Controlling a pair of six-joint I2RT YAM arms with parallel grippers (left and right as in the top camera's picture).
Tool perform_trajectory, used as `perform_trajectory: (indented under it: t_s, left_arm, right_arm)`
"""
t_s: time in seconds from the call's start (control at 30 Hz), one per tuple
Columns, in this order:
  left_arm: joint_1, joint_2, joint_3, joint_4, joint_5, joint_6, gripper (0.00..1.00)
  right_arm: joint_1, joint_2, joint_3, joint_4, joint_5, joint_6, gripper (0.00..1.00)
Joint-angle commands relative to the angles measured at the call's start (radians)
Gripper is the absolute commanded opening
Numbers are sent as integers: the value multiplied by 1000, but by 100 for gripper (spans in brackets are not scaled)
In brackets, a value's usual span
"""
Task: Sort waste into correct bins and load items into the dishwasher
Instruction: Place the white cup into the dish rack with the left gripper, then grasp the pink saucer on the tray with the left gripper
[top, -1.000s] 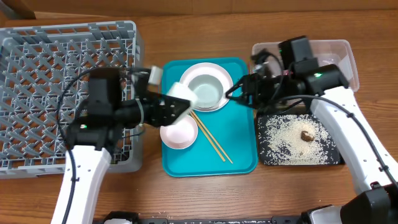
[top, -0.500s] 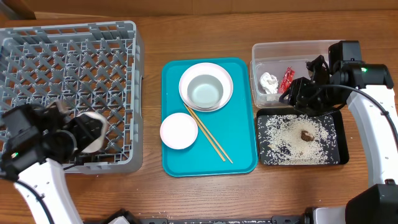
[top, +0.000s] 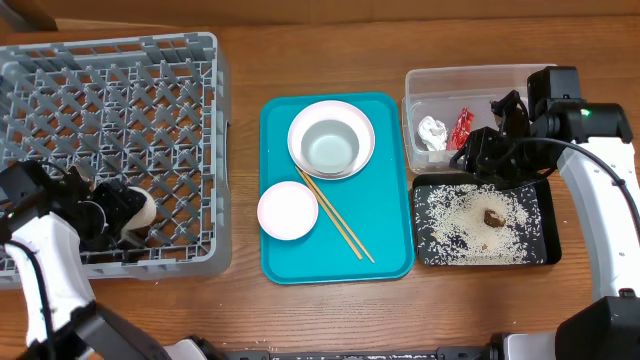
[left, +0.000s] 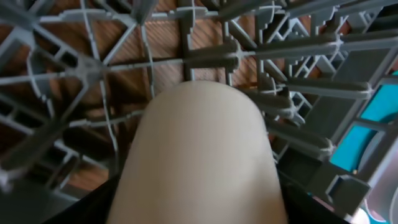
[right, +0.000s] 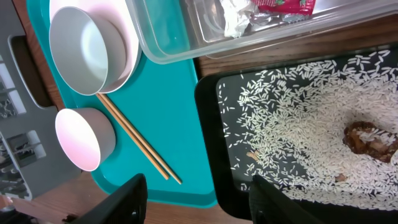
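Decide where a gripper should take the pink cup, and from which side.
Probably the rim, from straight above: the pink cup stands upright on the teal tray, mouth up, so one finger can go inside. Pinch its left edge; the chopsticks lie close along its right.

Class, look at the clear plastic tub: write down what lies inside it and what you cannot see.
Inside the clear tub lie a crumpled white tissue and a red wrapper. The right arm covers the tub's right end; anything there is hidden.
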Motion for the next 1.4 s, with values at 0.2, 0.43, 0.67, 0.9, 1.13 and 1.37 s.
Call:
perform_trajectory:
  t_s: [0.2,0.43,0.67,0.9,1.13,1.37]
  left_arm:
    - [5,40,303,-146,22,-36,100]
    - [-185,3,419,-298,89,31,100]
    - [-663,-11,396,-357,-14,92,100]
    - [-1006,39,280,-252,-32,35,100]
    - [-1244,212,141,-71,-144,-18,79]
    - [-1288,362,141,-59,-223,-18,48]
  right_arm:
    - [0,-29,9,-14,7,-27,55]
    - [-2,-29,9,-22,217,13,57]
    - [-2,-29,9,-29,242,15,80]
    - [-2,-29,9,-36,242,15,81]
    - [-2,-29,9,-44,242,16,81]
    - [-2,-29,9,-55,242,15,81]
